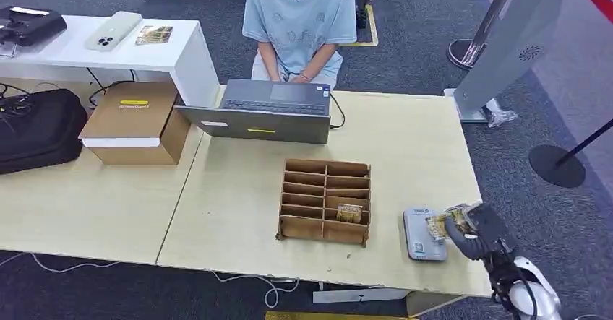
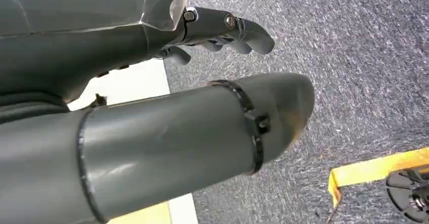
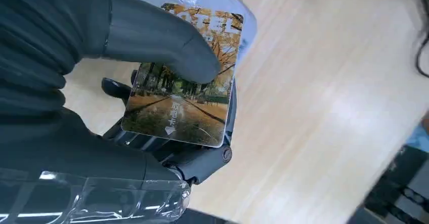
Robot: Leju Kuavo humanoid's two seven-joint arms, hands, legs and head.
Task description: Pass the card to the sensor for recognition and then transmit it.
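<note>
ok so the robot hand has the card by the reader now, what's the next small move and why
Probably lower the card flat onto the grey reader. The right robot hand pinches the card under its thumb, and in the head view the card sits over the reader's right edge, not squarely over its face. The wrist view doesn't show whether they touch, so a short move down and inward seems safest before passing it on.

I take the divided box (image 1: 324, 201) on the table (image 1: 238, 204) as my landmark. Behind it sits the laptop (image 1: 269, 110), with a person (image 1: 296, 24) seated beyond that. Right of the box lies the sensor (image 1: 421, 235), and my right hand (image 1: 473, 233) holds the card (image 1: 439, 225) over its right edge. A second card (image 1: 349, 213) stands in a near-right compartment. Far left rests a carton (image 1: 134, 123).
</note>
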